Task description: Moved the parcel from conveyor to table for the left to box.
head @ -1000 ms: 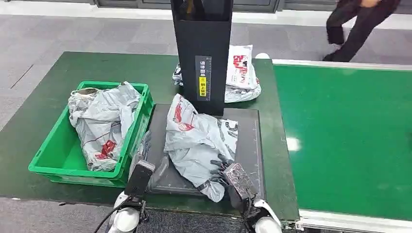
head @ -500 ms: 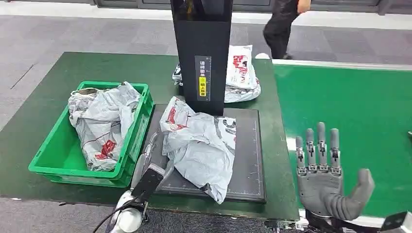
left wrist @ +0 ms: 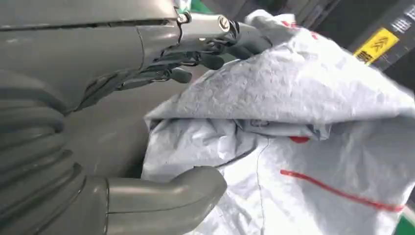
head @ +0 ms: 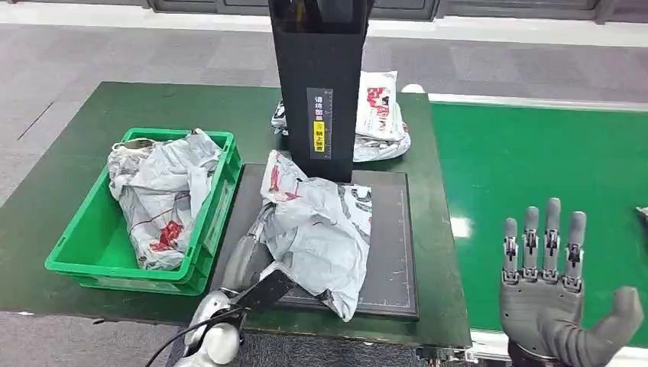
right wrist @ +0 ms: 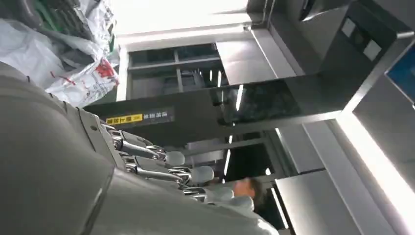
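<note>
Black upright post (head: pixel 319 84) at pad's (head: pixel 390 252) far edge, touching parcel (head: pixel 317 229). Left hand (head: pixel 256 245) touches the parcel's near-left side; right hand (head: pixel 546 294) raised over conveyor (head: pixel 535 168), fingers spread, empty.

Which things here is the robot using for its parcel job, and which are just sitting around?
For the job:
grey parcel on the black scale pad
left hand against the parcel
right hand, open, above the conveyor
green crate

Just lying about:
bags in the crate
parcels behind the black post
</note>
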